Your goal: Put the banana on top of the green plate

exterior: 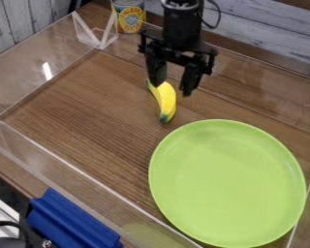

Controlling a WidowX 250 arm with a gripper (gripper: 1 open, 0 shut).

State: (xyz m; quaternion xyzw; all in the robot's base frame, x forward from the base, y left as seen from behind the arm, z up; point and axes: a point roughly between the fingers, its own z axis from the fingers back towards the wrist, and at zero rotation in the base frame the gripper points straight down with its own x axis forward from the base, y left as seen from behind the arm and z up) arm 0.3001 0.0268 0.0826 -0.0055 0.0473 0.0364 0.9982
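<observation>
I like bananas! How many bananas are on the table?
1. The banana lies on the wooden table, just beyond the green plate, with the open pincer right over its top end. None seem hidden.
</observation>
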